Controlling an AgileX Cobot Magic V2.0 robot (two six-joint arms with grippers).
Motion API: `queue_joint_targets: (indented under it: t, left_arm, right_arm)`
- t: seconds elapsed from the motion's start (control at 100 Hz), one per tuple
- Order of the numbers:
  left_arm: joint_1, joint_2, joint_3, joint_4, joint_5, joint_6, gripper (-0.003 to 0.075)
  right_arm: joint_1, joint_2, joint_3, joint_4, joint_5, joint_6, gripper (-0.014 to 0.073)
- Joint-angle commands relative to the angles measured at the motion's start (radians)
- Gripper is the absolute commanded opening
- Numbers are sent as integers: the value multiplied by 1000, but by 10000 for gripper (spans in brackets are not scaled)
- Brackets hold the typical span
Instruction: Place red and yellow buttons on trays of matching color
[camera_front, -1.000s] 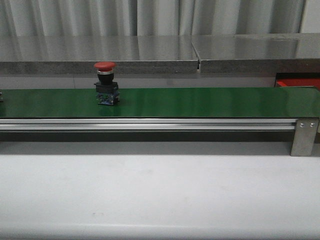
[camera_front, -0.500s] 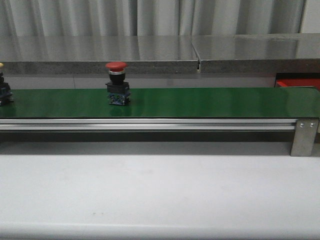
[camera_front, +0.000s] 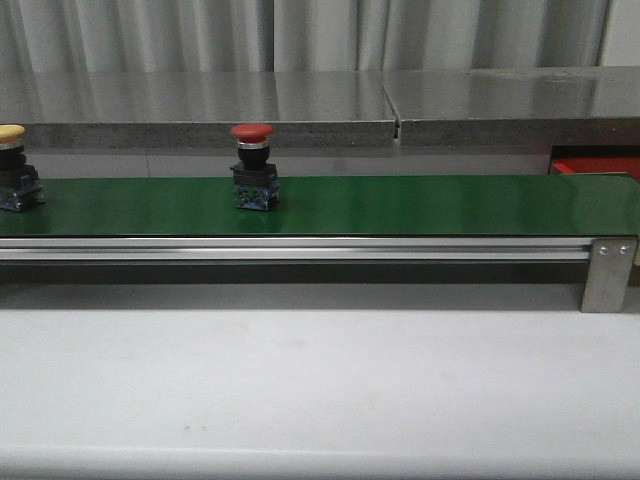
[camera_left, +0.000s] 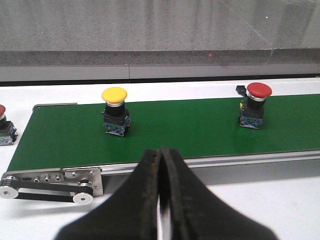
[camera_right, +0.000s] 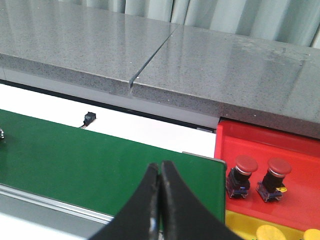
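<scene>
two buttons on green belt (camera_front: 400, 205): red button (camera_front: 254, 167), yellow button (camera_front: 14, 168) | left gripper (camera_left: 161, 155) closed empty | right gripper (camera_right: 160, 172) closed empty

Left gripper (camera_left: 161, 165) and right gripper (camera_right: 160, 180) each show two matte black, smoothly tapering fingers with worn, scuffed inner edges.

No text, label, brand or number can be read anywhere.

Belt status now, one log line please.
red button mid-belt | yellow button at belt left | left gripper shut | right gripper shut
</scene>
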Motion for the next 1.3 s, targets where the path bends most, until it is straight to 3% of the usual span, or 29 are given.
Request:
queue_joint_targets:
  t: [0.0,0.15,0.22,0.29,0.41,0.48,0.62,0.77,1.29]
  left_arm:
    - [-7,5,-26,-28,-61,-2,-20]
    - [-7,5,-26,-28,-61,-2,-20]
    - [-7,5,-26,-28,-61,-2,-20]
    - [-7,5,-26,-28,-61,-2,-20]
    - [-7,5,-26,-28,-61,-2,-20]
    - [-7,5,-26,-28,-61,-2,-20]
    - [-7,5,-26,-28,-61,-2,-20]
    - [-7,5,-26,-28,-61,-2,-20]
    - [-7,5,-26,-28,-61,-2,-20]
  right_arm:
    - [-1,-5,-24,27,-28,-6,-118]
    - [-1,-5,-24,47,-22,-6,-110]
    - [-1,-5,-24,48,4,-6,-50]
    - [-1,-5,-24,48,37,-6,94]
    - [-1,-5,-24,48,78,-6,475]
    - [-1,-5,-24,61,92,-6,623]
    - [-1,3,-25,92,124,-6,563]
    - [-1,85,-78,68,201,-6,560]
    - [5,669,-571,-163,477,-6,559]
